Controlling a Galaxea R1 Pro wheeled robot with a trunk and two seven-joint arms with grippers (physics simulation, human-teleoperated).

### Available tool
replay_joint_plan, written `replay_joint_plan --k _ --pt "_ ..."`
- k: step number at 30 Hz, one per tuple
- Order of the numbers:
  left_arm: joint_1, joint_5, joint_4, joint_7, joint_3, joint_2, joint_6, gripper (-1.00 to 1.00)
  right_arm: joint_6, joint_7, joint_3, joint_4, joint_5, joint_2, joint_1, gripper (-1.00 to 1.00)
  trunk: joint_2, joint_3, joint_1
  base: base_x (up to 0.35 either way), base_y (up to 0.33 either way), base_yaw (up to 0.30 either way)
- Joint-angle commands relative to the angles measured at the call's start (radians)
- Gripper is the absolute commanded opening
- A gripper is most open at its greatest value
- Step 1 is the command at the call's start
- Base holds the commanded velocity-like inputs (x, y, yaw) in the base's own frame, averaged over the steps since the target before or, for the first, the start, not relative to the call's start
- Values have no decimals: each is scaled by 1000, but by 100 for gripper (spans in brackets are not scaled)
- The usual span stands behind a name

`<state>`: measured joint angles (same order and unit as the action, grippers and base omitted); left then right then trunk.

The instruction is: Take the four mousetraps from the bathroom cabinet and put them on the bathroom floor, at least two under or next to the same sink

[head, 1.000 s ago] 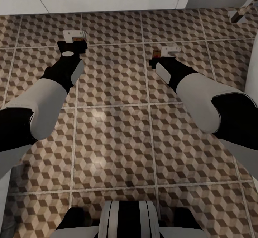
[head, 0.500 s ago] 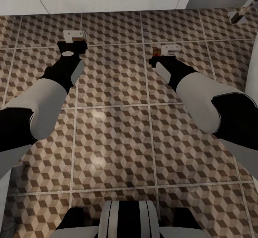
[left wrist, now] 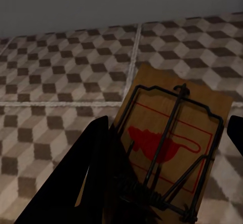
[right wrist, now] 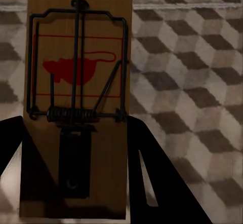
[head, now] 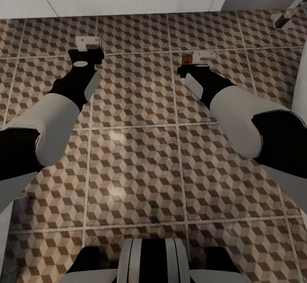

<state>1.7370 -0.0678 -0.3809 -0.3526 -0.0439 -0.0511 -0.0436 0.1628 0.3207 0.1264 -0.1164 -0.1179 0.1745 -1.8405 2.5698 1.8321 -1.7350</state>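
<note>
Head view: two mousetraps (head: 88, 42) (head: 198, 56), two pincers (head: 87, 52) (head: 189, 67).

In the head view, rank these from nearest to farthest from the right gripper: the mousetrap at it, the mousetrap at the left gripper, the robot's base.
1. Right mousetrap: at the right gripper, between its fingers.
2. Left mousetrap: across the tiles, at the left gripper.
3. Robot's base: bottom centre, farthest.

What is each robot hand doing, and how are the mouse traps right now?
Left gripper: shut on the left mousetrap.
Left mousetrap: held tilted above the bathroom floor, wire bar set.
Right gripper: shut on the right mousetrap.
Right mousetrap: held above the floor, wire bar set.
</note>
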Motion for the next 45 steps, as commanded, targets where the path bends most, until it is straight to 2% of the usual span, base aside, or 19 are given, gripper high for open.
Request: replay_joint_plan --k 1,31,45 --pt "0 -8 0 -6 -5 0 -5 -100 4 6 9 -2 -13 0 0 -100 0 0 0 92 0 0" --pt "0 -6 2 15 -5 1 -5 -100 -19 6 9 -10 -15 0 0 -100 0 0 0 98 0 0" --pt "0 -6 1 15 -5 0 -6 -100 -25 6 9 1 -15 0 0 -100 0 0 0 15 0 0"
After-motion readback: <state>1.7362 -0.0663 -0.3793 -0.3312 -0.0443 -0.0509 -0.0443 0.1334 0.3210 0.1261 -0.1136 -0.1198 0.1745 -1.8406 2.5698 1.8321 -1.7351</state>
